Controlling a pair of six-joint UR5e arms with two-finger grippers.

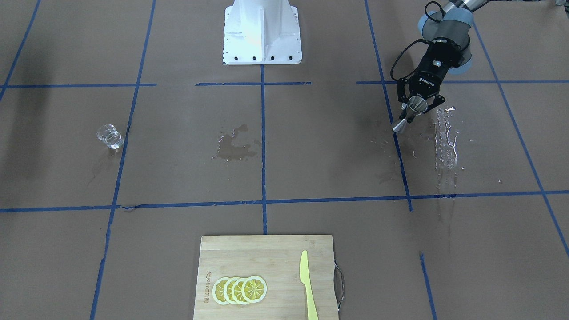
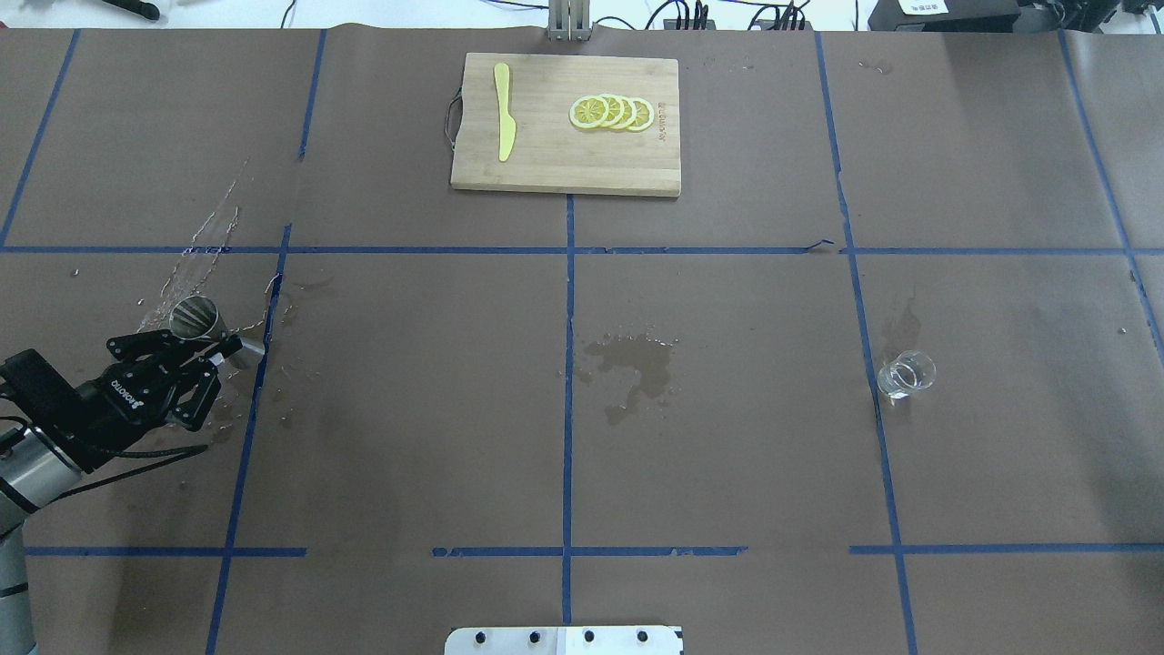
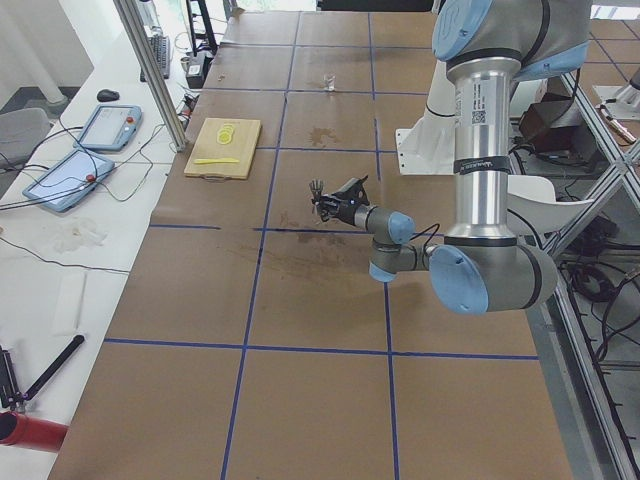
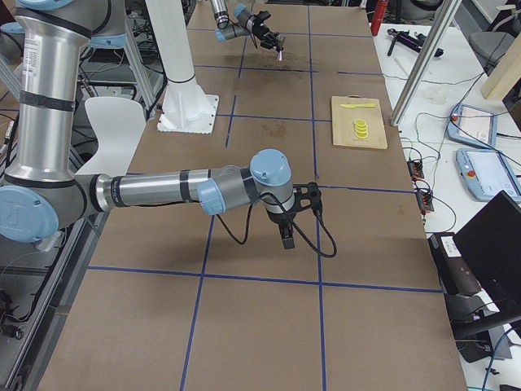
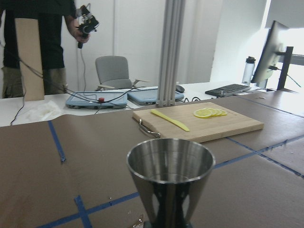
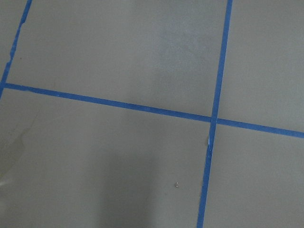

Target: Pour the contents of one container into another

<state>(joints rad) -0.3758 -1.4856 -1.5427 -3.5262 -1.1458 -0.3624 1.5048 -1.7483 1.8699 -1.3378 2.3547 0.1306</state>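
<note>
The steel jigger (image 1: 410, 114) is tilted, its waist clamped between the fingers of my left gripper (image 1: 415, 108), which is shut on it. In the overhead view the jigger (image 2: 207, 326) and the left gripper (image 2: 216, 350) are at the table's left side. The left wrist view looks over the jigger's open cup (image 5: 170, 173). The clear glass cup (image 1: 110, 136) stands alone far across the table, also seen as the glass cup (image 2: 906, 374). My right gripper (image 4: 286, 235) shows only in the exterior right view, low over bare table; it is open.
A wooden cutting board (image 2: 564, 164) with lemon slices (image 2: 611, 112) and a yellow knife (image 2: 503, 109) lies at the far edge. Wet streaks (image 1: 446, 142) glisten beside the jigger, and a dark damp patch (image 2: 637, 359) marks the centre. A person (image 5: 42, 42) stands beyond the table.
</note>
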